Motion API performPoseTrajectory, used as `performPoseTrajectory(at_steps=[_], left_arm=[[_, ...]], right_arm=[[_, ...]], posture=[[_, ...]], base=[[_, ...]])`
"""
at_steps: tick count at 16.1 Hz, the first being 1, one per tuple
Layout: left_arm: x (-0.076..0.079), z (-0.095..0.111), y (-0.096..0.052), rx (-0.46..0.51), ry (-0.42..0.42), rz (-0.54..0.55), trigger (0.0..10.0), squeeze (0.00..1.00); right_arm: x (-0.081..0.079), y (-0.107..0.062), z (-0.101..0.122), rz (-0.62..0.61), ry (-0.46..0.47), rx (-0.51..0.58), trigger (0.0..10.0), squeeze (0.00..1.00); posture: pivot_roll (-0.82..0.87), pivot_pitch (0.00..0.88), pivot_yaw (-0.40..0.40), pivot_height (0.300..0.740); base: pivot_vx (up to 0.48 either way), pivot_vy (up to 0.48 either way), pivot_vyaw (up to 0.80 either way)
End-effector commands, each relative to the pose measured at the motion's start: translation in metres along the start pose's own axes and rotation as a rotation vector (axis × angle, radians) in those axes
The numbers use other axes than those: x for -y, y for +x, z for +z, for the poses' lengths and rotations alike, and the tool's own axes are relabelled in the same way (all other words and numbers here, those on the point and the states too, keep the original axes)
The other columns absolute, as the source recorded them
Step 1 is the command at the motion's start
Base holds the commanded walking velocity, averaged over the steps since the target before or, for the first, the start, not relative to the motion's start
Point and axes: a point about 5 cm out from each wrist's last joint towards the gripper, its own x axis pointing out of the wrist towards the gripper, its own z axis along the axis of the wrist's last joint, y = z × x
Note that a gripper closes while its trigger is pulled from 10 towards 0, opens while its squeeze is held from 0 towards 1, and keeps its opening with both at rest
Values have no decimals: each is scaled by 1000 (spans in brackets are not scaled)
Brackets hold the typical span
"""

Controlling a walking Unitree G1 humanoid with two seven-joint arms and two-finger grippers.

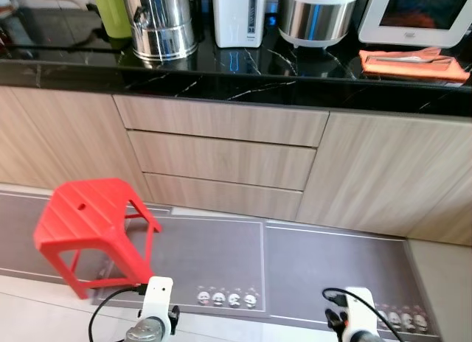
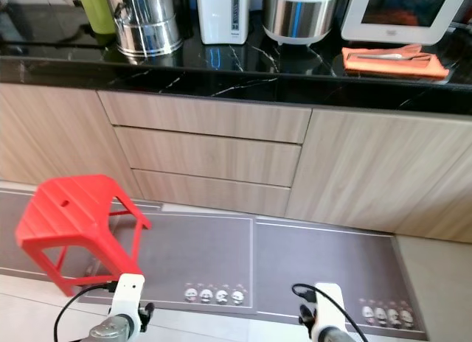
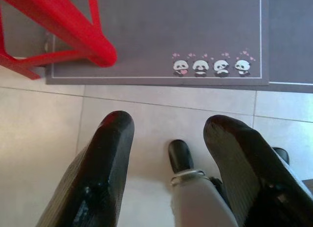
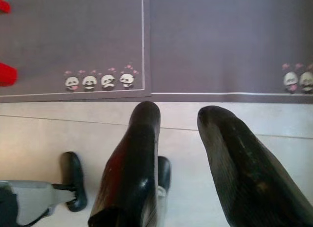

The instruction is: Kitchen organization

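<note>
far left on the black counter point(image 1: 221, 80): green bottle point(image 1: 110, 10), then steel urn point(image 1: 160, 21), white dispenser point(image 1: 239, 16), rice cooker point(image 1: 316, 14), microwave point(image 1: 417, 14), with an orange cloth point(image 1: 413, 63) lying in front of the microwave at the right end. below the counter, wood drawers point(image 1: 221, 163) in a stack of three, plain doors either side. on the floor, red stool point(image 1: 92, 231) upright at the left, legs on the grey mat point(image 1: 221, 253) with its row of pandas point(image 3: 210, 66). left gripper point(image 3: 168, 134) high over pale tile just beside the mat edge, fingers parted, empty. right gripper point(image 4: 178, 124) likewise high over tile near the mat, fingers apart, empty.
</note>
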Motion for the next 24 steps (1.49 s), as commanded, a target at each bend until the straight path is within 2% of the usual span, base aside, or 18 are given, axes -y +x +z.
performPoseTrajectory(at_steps=[1,2,3,4,6,8,9,11,14,17,20,23,24], left_arm=[[-2,11,2,40,33,-14,10000,0],[-8,23,4,61,-10,-2,10000,0],[-10,25,4,64,-42,8,10000,0],[-11,24,4,60,-56,25,10000,0],[-11,23,4,60,-85,35,10000,0],[0,22,4,66,-66,8,10000,0],[2,22,4,61,-18,-20,10000,0],[-5,22,4,58,-2,-14,10000,0],[-12,16,2,54,-44,15,10000,0],[-13,7,1,20,-25,6,10000,0],[-12,13,2,33,-7,1,10000,0],[-17,18,2,51,67,29,10000,0],[-17,18,2,50,67,30,10000,0]], right_arm=[[1,-1,-2,-6,35,9,10000,0],[-4,1,0,23,22,9,10000,0],[-6,1,0,40,-2,3,10000,0],[-6,0,-4,51,-36,-21,10000,0],[-4,0,-4,51,-44,-26,10000,0],[5,-1,1,11,-11,-12,10000,0],[8,-1,3,-3,5,-3,10000,0],[7,-2,0,-3,33,-5,10000,0],[5,0,3,24,-4,-23,10000,0],[19,-4,2,-12,39,-22,10000,0],[4,1,7,10,-6,-28,10000,0],[3,1,8,11,-9,-28,10000,0],[3,2,8,11,-9,-28,10000,0]], posture=[[-38,0,37,740],[-29,0,12,740],[-21,0,-8,740],[-3,0,-30,740],[5,0,-30,740],[-1,0,0,740],[-6,0,19,740],[8,0,23,740],[1,0,34,740],[-19,0,46,740],[-22,0,54,740],[-29,0,64,740],[-29,0,64,740]], base=[[0,0,0],[0,0,0],[0,0,0],[0,0,0],[0,0,0],[0,0,0],[0,0,0],[0,0,0],[0,0,0],[0,0,-623],[0,0,-615],[0,-160,-617],[0,-480,-619]])
